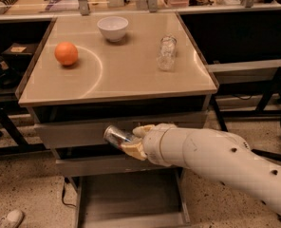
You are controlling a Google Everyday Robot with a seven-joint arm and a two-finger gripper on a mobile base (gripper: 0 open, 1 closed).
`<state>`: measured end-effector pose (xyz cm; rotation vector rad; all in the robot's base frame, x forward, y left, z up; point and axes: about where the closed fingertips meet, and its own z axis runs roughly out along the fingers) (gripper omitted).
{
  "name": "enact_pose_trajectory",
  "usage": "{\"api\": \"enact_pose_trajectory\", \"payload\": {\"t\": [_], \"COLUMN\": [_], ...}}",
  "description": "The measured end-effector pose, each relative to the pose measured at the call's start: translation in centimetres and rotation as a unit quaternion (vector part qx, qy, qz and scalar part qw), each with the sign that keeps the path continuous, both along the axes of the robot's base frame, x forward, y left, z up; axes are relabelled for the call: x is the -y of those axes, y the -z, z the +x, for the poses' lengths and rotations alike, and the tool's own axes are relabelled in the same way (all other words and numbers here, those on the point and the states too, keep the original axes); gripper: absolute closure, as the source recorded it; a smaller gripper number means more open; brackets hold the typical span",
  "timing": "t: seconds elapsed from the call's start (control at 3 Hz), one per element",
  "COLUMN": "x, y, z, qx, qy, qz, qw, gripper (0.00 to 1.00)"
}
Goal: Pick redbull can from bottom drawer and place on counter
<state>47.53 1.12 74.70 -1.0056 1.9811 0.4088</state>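
- Fingers [135,149] of the gripper [129,140] are seen closed on the redbull can [116,136], one above and one below its body.
- The can is held tilted, its shiny end turned towards the camera. It hangs in front of the upper drawer fronts [74,136], above the bottom drawer [131,196] and below the counter [131,75].
- The can is judged light, stiff and smooth, so slipping is possible. Its thin wall may dent under hard pressure. A hold across the middle of the body, as shown, is considered sound.
- The gripper is carried by the white arm [216,156], which enters from the lower right.
- The bottom drawer is shown pulled out; its flat grey floor is visible.
- The thin front rim of the counter overhangs the drawer fronts and is judged the main edge to be cleared on the way up.
- On the counter an orange ball [66,53] is seen at the left, a white bowl [113,27] at the back, and a glass jar [167,53] at the right.
- Open room is offered by the front middle of the counter, well apart from all three.
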Motion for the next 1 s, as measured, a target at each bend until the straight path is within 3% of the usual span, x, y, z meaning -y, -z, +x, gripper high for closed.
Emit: {"api": "enact_pose_trajectory", "payload": {"t": [0.33,1.0], "x": [-0.1,0.1], "y": [-0.5,-10.6], "z": [0.1,1.6], "qx": [0.006,0.102], "qy": [0.0,0.008], "qz": [-0.002,-0.022], "qw": [1.0,0.9945], "gripper": [1.0,1.0]}}
